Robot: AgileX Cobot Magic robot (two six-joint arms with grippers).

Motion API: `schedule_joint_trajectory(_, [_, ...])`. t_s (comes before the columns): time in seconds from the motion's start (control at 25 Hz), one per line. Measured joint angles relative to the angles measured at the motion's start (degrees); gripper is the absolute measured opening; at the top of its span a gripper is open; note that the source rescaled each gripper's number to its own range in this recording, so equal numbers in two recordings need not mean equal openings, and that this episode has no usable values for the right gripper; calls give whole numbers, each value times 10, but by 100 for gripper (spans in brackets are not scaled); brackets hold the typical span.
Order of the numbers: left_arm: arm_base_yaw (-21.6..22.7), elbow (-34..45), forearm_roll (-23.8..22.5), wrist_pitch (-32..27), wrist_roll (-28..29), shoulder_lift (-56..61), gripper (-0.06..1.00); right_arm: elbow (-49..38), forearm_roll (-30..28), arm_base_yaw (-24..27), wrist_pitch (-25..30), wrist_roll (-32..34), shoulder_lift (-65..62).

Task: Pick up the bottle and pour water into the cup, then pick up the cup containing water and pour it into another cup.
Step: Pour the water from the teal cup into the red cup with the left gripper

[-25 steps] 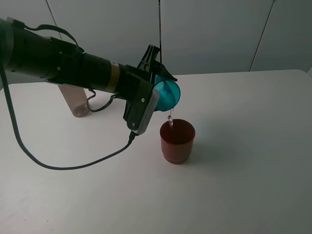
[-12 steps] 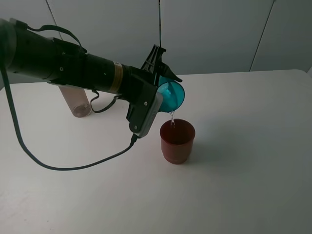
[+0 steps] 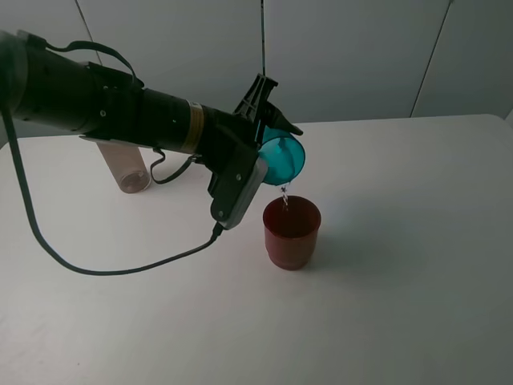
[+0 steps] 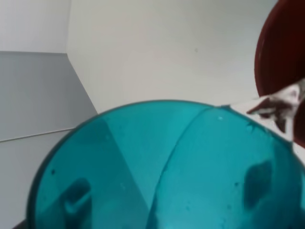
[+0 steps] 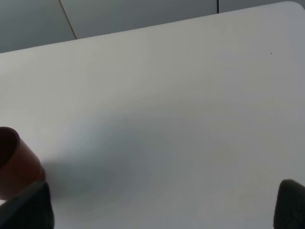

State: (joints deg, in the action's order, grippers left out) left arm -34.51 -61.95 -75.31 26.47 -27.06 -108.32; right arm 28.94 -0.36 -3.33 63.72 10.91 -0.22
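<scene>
The teal-blue cup [image 3: 282, 159] hangs tipped on its side above the dark red cup [image 3: 292, 233], mouth facing right and down. My left gripper [image 3: 271, 138] is shut on it. A thin trickle of water [image 3: 283, 193] falls from its rim into the red cup. In the left wrist view the teal cup [image 4: 167, 167] fills the lower picture, the red cup's rim [image 4: 281, 57] shows at the edge, and the finger pads [image 4: 75, 195] appear through the plastic. The bottle [image 3: 125, 167] stands at the back left, partly behind the arm. My right gripper [image 5: 159, 212] is open over bare table, with the red cup [image 5: 14, 164] off to one side.
A black cable [image 3: 120, 269] loops from the left arm down onto the white table [image 3: 401, 241]. The table's back edge meets a grey wall. My right arm does not show in the exterior view.
The left gripper and teal cup have shifted slightly right over the red cup. Water keeps trickling down.
</scene>
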Motion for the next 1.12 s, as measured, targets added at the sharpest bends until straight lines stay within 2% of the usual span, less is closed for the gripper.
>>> schedule_joint_trajectory(0.8, [0,0,8,6,-20,0,10,0,0,0,0,0,0])
schedule_joint_trajectory(1.12, [0,0,8,11,-46,0,10,0,0,0,0,0,0])
